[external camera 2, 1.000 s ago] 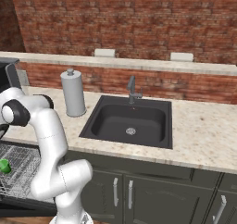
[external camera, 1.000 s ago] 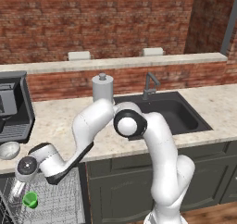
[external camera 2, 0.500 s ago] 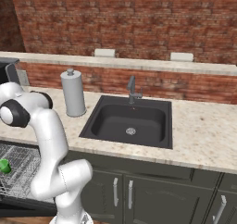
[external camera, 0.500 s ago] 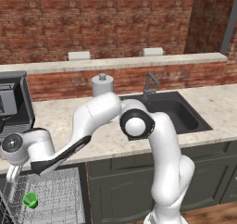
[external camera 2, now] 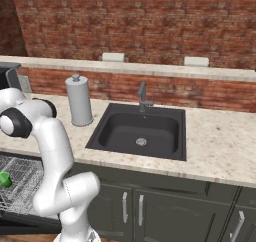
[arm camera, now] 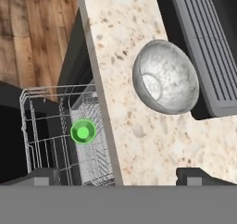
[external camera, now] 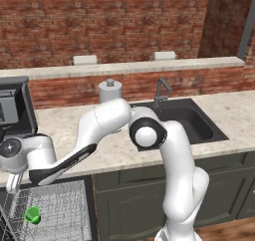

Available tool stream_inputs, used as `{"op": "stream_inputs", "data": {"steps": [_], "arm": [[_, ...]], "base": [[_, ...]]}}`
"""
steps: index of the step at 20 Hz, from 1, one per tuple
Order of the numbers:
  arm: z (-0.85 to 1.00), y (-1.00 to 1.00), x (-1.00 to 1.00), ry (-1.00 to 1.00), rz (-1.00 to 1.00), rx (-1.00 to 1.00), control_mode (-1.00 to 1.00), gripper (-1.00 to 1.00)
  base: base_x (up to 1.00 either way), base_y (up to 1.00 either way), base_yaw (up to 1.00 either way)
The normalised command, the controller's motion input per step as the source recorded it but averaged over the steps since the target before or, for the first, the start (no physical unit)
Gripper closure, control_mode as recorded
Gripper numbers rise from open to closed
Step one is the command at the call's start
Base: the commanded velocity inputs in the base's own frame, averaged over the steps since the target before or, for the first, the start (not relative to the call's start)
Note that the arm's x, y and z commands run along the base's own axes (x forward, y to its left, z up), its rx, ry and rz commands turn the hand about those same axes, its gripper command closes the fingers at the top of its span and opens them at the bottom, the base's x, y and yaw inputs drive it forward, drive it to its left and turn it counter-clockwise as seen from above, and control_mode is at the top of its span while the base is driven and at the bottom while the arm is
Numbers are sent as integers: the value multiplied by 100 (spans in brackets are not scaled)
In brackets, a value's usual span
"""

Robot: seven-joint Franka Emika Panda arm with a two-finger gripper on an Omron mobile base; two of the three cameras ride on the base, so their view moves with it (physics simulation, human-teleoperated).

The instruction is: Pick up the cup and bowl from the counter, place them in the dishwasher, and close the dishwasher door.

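The pale glossy bowl (arm camera: 165, 77) sits upright on the speckled counter (arm camera: 139, 144), close to the counter's edge and against the black coffee machine (arm camera: 203, 47). My gripper (arm camera: 121, 177) hovers above the counter beside the bowl, open and holding nothing. From the left base view the hand (external camera: 14, 158) hangs over the counter's left end and hides the bowl. The green cup (arm camera: 83, 132) (external camera: 33, 215) (external camera 2: 5, 180) stands in the dishwasher's pulled-out white wire rack (external camera: 60, 205) (external camera 2: 22, 178). Under the rack lies the dark dishwasher door (external camera 2: 30, 225), folded down.
A tall grey lidded canister (external camera: 110, 90) (external camera 2: 80, 101) stands left of the black sink (external camera: 187, 118) (external camera 2: 140, 131) and its faucet. The coffee machine (external camera: 15, 105) blocks the far left of the counter. A brick-fronted ledge runs behind. Wooden floor shows beside the rack.
The hand has risen from above the rack and swung left to the counter's edge, now covering the bowl in the left base view. The cup has stayed in the rack.
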Motion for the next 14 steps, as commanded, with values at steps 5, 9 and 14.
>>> {"op": "stream_inputs", "data": {"steps": [5, 9, 14], "arm": [[0, 1, 4, 0, 4, -6, -100, -100], [-2, 1, 17, 0, 0, -17, -100, -100], [-3, 10, 37, 0, 0, -20, -100, -100]], "base": [[0, 0, 0], [0, 0, 0], [0, 0, 0]]}}
